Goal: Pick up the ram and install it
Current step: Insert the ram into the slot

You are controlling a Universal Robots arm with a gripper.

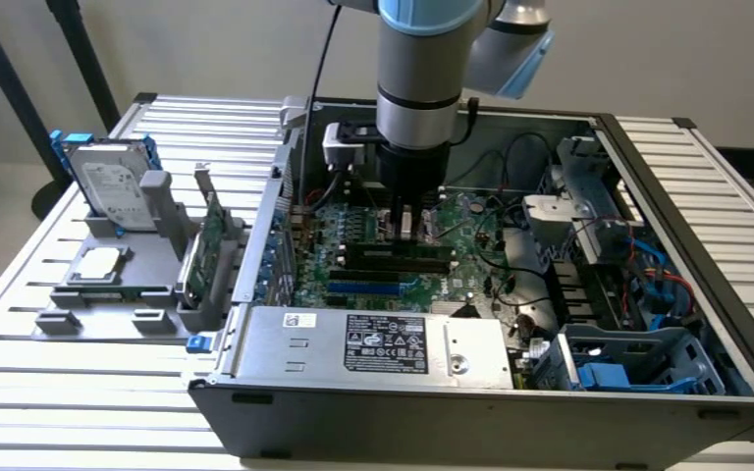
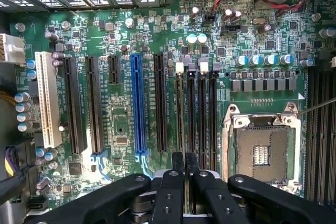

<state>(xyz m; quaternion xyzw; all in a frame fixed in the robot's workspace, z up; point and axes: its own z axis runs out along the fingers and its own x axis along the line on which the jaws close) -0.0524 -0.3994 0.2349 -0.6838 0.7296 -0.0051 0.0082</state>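
The slatted tabletop (image 1: 36,392) is being taken up mostly by an open computer case (image 1: 482,402). Into it the arm (image 1: 419,88) is being held from above. Beside the case, at the exterior view's left, a grey holder (image 1: 102,294) is being used for a hard drive (image 1: 109,186) and a green card (image 1: 209,240).

Inside the case, the motherboard (image 2: 121,124) is being looked down on by the wrist camera. The tool (image 2: 185,157) is being held over the row of black memory slots (image 2: 202,114), beside the bare processor socket (image 2: 261,153). The tool is being kept narrow, its fingers (image 2: 170,187) nearly together. The ram (image 1: 404,232) is judged to be pinched edge-on between them, low over the slots, though little of it is being shown.

The installing step is judged to be in hand, with picking up done. Seating is judged to call for the stick's edge being lined up along one slot and pressed straight down evenly.
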